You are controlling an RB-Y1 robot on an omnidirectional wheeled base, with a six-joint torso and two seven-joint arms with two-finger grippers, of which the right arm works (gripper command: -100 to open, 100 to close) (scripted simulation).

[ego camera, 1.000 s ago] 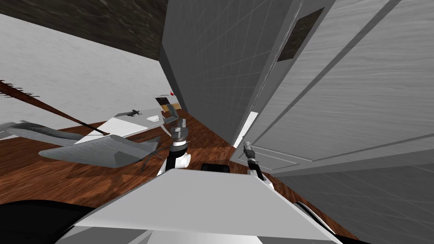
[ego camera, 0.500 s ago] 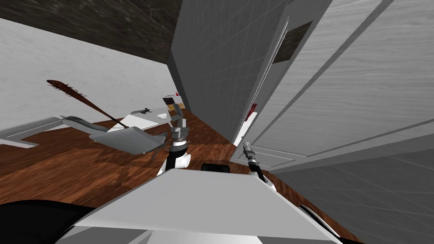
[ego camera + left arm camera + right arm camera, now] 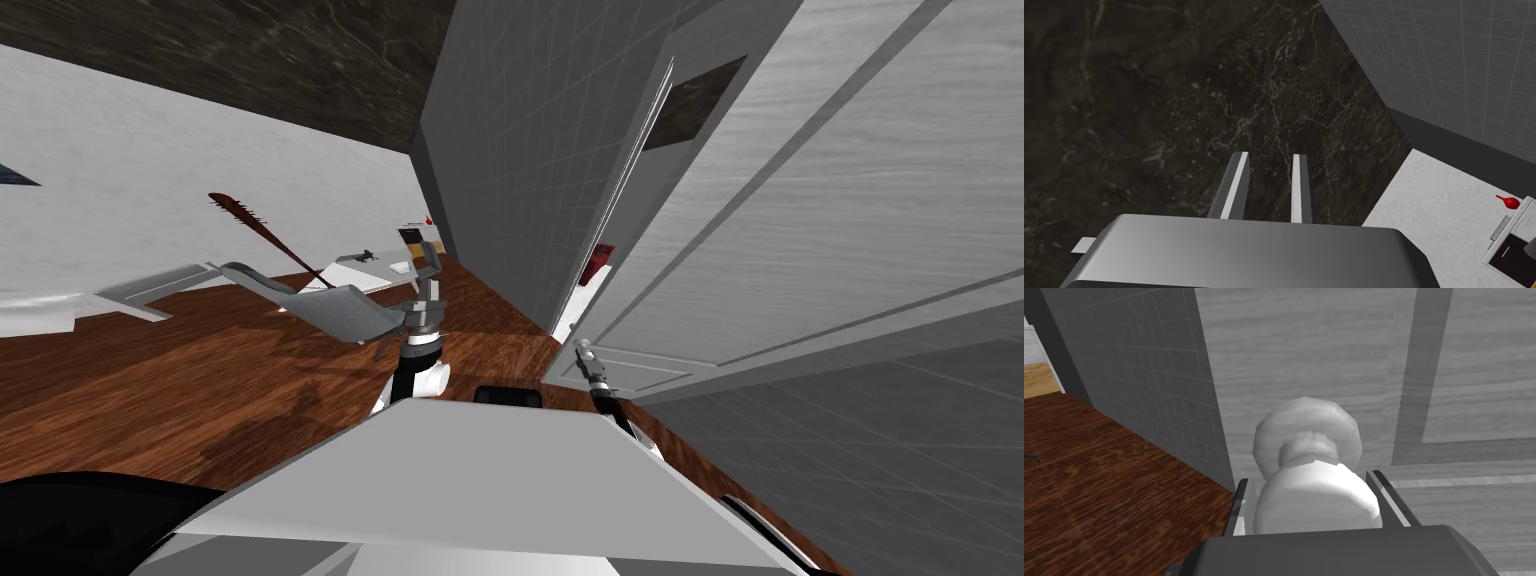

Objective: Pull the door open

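Right gripper [image 3: 1311,488], jaws clamped on the round white knob [image 3: 1316,500] of the pale grey panelled door [image 3: 1324,348]; left gripper [image 3: 1269,160], jaws nearly together.

I count one grey panelled door [image 3: 820,230] carrying one round pale knob [image 3: 1316,503]. There are two grippers, the left gripper [image 3: 1270,156] and the right gripper [image 3: 1308,478], each with two thin fingers [image 3: 1236,185]. On the one wood floor [image 3: 200,380] I count one grey chair [image 3: 335,312], one white bench [image 3: 355,277] and one long brown spiked stick [image 3: 255,225], and on top of the far cabinet one small red thing [image 3: 1508,201].
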